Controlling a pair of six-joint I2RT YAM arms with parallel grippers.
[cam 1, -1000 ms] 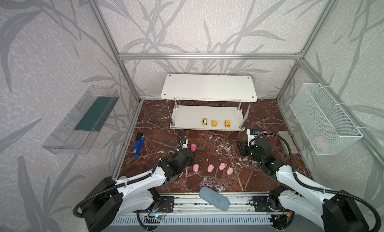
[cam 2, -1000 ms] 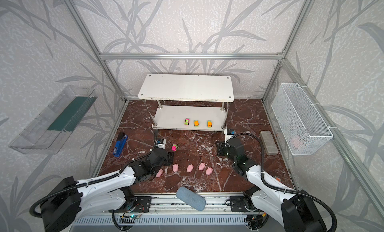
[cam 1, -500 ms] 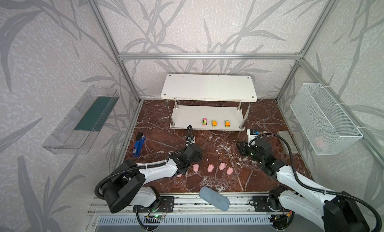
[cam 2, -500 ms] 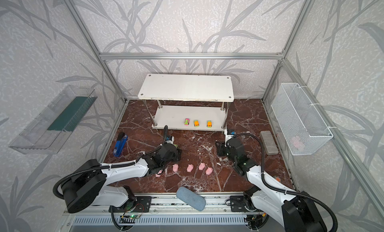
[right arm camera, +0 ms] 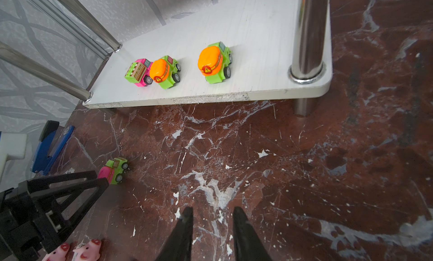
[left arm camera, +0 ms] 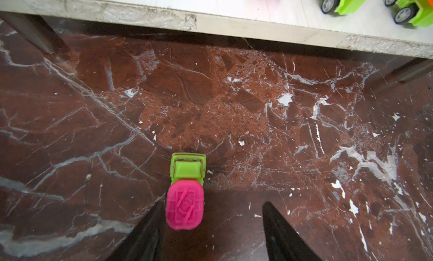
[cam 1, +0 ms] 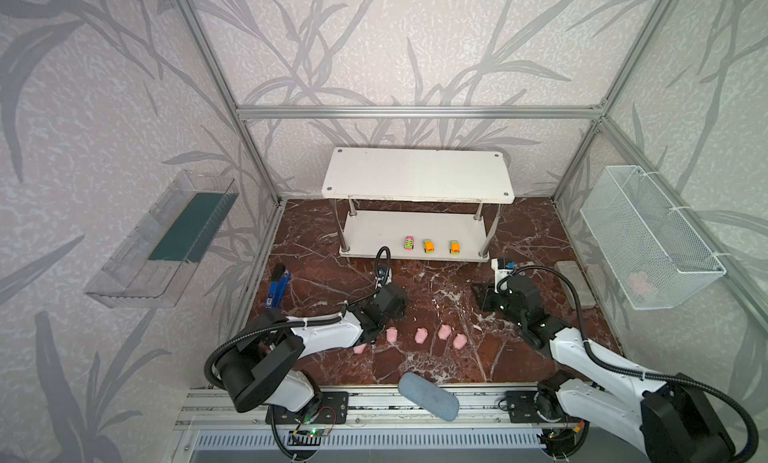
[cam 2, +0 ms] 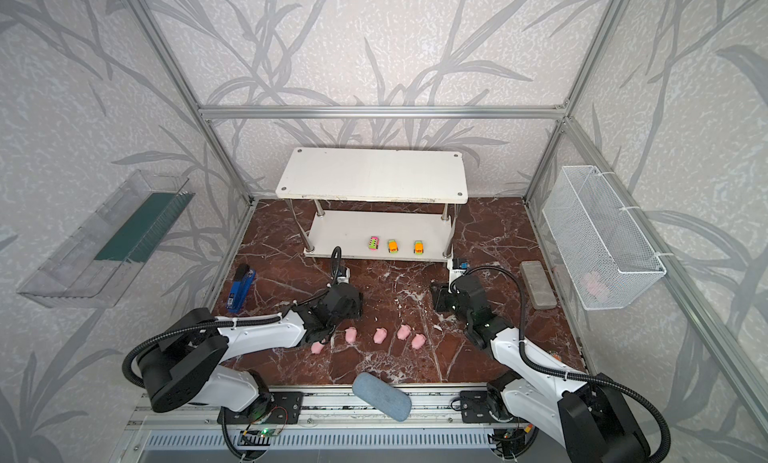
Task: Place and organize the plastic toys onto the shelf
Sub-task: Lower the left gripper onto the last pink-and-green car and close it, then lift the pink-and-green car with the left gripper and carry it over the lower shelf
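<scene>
Surface: a dark red marble floor (cam 1: 519, 232) inside a metal frame with leaf-patterned walls.
Shelf: the white two-tier shelf (cam 1: 415, 174) stands at the back, in the middle.
Lower board: three toy cars sit in a row near its front edge. They are a pink-and-green car (cam 1: 409, 243), an orange-and-green car (cam 1: 428, 245) and a second orange-and-green car (cam 1: 455, 247).
Loose car: the fourth car (left arm camera: 185, 194), pink and green, stands on its wheels on the floor in front of the shelf.
Left gripper (left arm camera: 213, 206): its jaws are spread and nothing is clamped. The fourth car lies between them, just beside one finger and well clear of the other. Whether it touches that finger cannot be told.
Right gripper (right arm camera: 212, 210): its jaws are parted a little over bare marble before the shelf's right end, with nothing between them.
Pigs: five pink pigs (cam 1: 421, 336) lie in a loose row on the floor between the arms, the leftmost partly under the left arm.
Other: a blue stapler (cam 1: 276, 288) lies by the left wall and a grey-blue pouch (cam 1: 428, 395) on the front rail.
</scene>
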